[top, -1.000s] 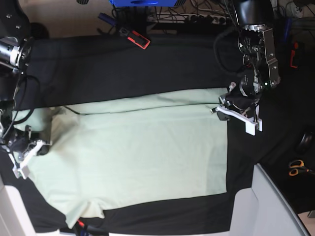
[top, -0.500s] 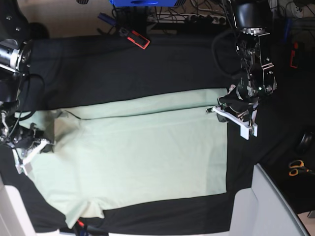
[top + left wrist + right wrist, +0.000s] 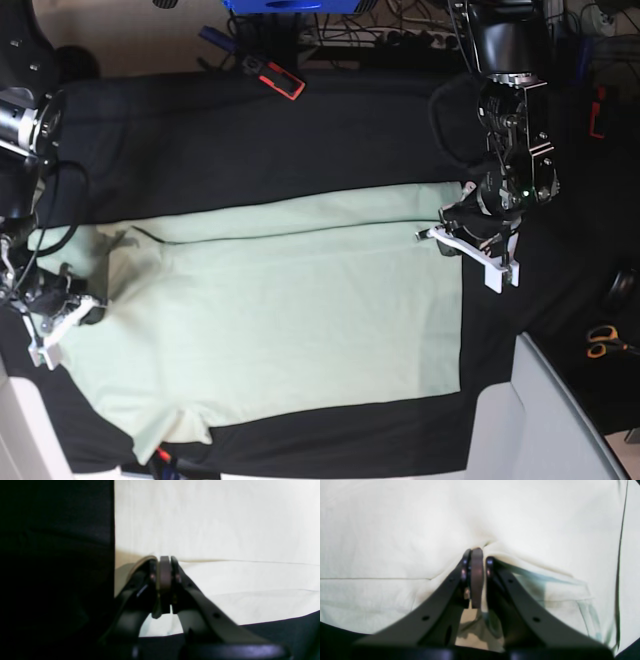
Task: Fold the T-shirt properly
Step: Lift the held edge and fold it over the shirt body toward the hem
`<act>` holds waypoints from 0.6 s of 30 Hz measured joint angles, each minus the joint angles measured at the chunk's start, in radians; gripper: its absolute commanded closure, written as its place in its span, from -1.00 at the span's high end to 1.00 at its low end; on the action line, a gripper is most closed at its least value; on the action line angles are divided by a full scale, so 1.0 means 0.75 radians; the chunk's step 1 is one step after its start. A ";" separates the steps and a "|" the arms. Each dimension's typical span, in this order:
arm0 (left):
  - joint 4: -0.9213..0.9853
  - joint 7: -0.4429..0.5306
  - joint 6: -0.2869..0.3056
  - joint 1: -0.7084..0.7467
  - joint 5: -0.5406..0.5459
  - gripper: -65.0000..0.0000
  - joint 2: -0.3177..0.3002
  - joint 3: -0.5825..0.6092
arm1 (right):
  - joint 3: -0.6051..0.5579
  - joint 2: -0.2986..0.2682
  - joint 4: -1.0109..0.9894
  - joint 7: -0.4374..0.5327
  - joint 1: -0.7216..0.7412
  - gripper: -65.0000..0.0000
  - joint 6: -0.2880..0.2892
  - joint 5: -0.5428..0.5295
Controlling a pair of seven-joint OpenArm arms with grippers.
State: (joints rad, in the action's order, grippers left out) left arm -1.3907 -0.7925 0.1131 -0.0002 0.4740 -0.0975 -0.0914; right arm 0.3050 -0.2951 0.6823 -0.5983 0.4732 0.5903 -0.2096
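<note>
the t-shirt (image 3: 290,310) is pinched by left gripper (image 3: 165,585) and right gripper (image 3: 475,577); the folded edge has barely moved.

One T-shirt (image 3: 290,320), pale mint green, spread on one black-covered desk (image 3: 250,130). Two grippers: left gripper (image 3: 462,243) and right gripper (image 3: 58,318), each at a shirt edge. One red-and-black tool (image 3: 273,76) at the far edge. One pair of orange-handled scissors (image 3: 603,341).
</note>
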 measured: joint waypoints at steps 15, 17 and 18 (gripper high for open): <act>0.002 0.004 0.000 -0.037 0.001 -1.00 -0.004 -0.011 | -0.120 0.002 0.000 0.040 0.012 -1.00 -0.010 0.000; 0.002 0.000 0.000 -0.038 0.000 -1.00 -0.003 -0.011 | -0.120 0.003 0.000 0.040 0.012 -1.00 -0.010 0.000; 0.003 -0.001 0.000 -0.041 0.001 -1.00 -0.003 -0.011 | -0.120 0.003 0.000 0.040 0.012 -1.00 -0.010 0.000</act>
State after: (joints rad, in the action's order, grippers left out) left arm -1.3888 -0.7929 0.1131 -0.0311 0.4747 -0.0998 -0.0994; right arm 0.2153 -0.2932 0.6823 -0.5682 0.4820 0.5827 -0.2096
